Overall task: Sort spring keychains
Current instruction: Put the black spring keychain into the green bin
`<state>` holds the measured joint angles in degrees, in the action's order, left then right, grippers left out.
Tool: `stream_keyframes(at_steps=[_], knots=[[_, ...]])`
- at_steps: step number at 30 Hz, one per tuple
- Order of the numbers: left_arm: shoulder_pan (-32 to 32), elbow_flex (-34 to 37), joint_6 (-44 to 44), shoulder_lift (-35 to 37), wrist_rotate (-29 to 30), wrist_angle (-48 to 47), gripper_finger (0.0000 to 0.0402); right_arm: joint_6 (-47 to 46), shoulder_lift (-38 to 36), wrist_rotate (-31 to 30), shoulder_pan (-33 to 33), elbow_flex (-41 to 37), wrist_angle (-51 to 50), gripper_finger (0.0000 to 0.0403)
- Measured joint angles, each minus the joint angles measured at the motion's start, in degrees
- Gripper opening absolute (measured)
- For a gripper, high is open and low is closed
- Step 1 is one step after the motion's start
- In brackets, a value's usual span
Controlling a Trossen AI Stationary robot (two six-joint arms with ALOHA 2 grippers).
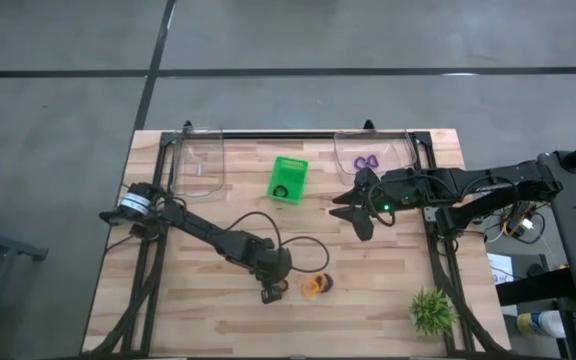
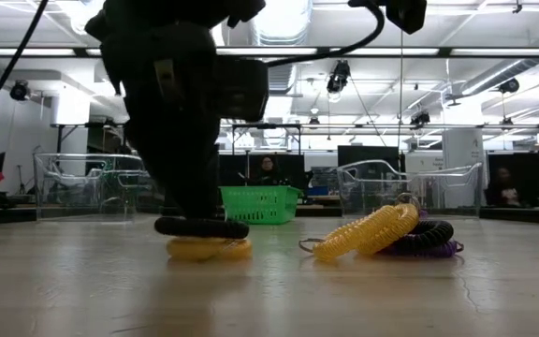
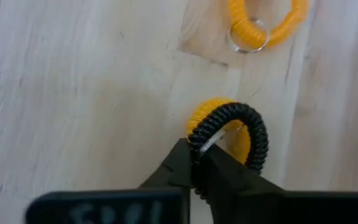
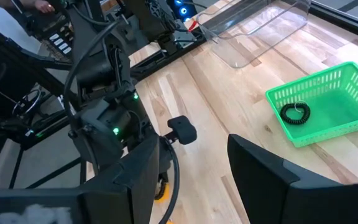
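Observation:
A black spring keychain [image 3: 253,134] lies on top of an orange one [image 3: 211,111] on the wooden table, near its front edge. My left gripper [image 3: 197,152] comes down on them and is shut on the black coil. Just to the right lies a small heap of keychains: an orange one [image 2: 368,231], a black one [image 2: 429,233] and a purple one [image 2: 443,250]. Another black keychain [image 4: 294,113] lies in the green basket [image 1: 288,178]. Purple keychains [image 1: 367,162] lie in the right clear bin. My right gripper [image 1: 353,212] hangs open above the table, right of the basket. My left gripper pinches the black keychain's coil at the end of the loop nearest the fingers [image 3: 199,138], between its two fingertips. The fingers come from above, slanting down. The black loop [image 2: 201,227] rests flat on the orange keychain [image 2: 209,249], which lies on the table.
Two clear plastic bins [image 1: 200,160] [image 1: 388,150] stand at the table's far edge, the green basket between them. A spiky green plant [image 1: 431,310] stands at the front right corner. Black frame rails run along both sides of the table.

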<state>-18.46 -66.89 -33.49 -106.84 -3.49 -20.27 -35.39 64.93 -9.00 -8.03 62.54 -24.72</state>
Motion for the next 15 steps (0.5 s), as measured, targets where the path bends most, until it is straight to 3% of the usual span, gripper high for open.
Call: stream_keyframes(at_steps=[15], knots=[[0.0,-5.7,2.3,0.1,0.0,-5.9,0.0003,0.0,0.0,0.0,0.0,-0.1,-0.1,0.0185]])
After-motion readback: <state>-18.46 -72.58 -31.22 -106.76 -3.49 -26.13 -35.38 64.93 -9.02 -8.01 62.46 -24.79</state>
